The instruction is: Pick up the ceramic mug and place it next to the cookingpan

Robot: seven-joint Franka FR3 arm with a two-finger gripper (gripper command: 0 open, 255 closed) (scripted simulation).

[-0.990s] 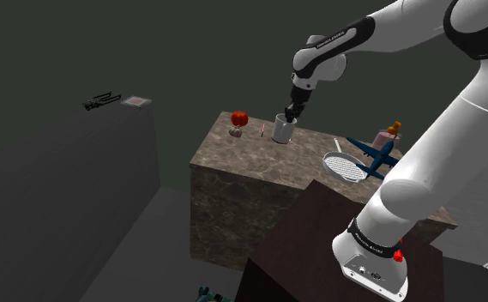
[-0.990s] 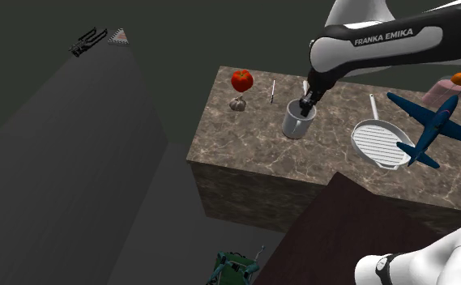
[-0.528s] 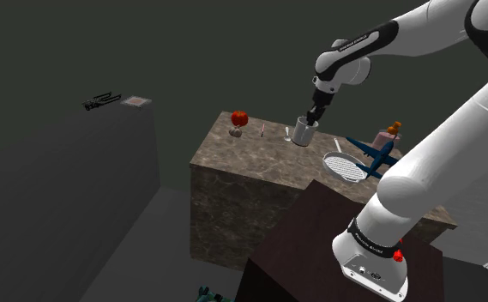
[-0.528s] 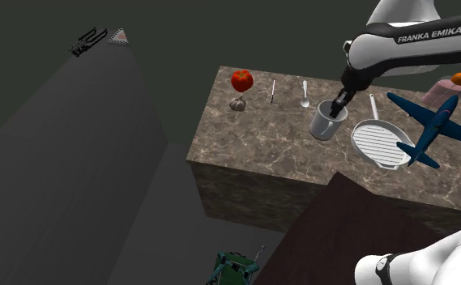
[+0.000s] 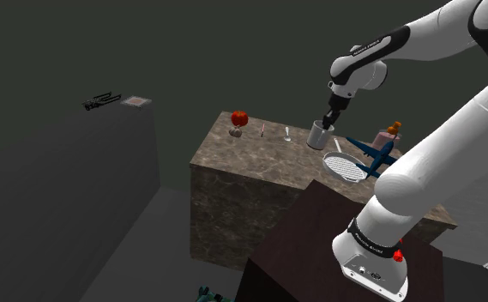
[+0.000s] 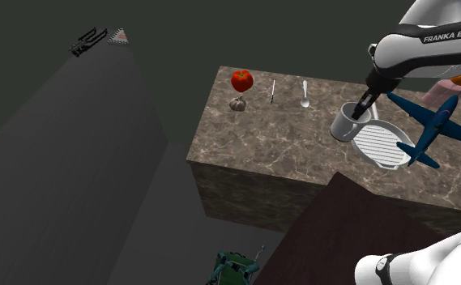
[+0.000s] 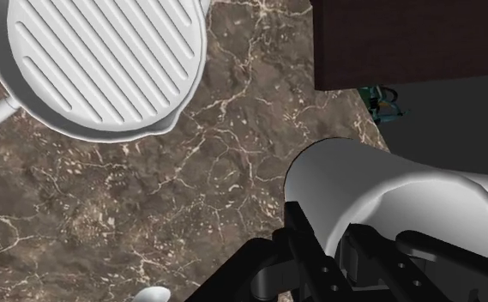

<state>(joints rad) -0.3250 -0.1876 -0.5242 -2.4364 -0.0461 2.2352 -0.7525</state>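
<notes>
A pale grey mug (image 6: pixel 346 123) hangs from my black gripper (image 6: pixel 362 107), which is shut on its rim, one finger inside and one outside. In the shoulder view the mug (image 5: pixel 317 134) is just left of the white ribbed pan (image 5: pixel 345 166), with the gripper (image 5: pixel 328 120) above it. From the second exterior view the mug stands at the left edge of the pan (image 6: pixel 382 143). The wrist view shows the fingers (image 7: pixel 306 249) clasping the mug's wall (image 7: pixel 379 193), with the pan (image 7: pixel 96 64) a short way off over the marble. I cannot tell whether the mug touches the counter.
The brown marble counter (image 6: pixel 277 138) also carries a red apple (image 6: pixel 241 79), a small pale bulb (image 6: pixel 237 104), a thin stick (image 6: pixel 273 90), a spoon (image 6: pixel 305 93) and a blue toy plane (image 6: pixel 431 125) beside the pan. My dark stand (image 5: pixel 302 249) is in front. A green toy (image 6: pixel 235 267) lies on the floor.
My gripper has carried the mug across the counter from near its middle toward the pan, to the right in both exterior views. The grip stayed shut throughout.
</notes>
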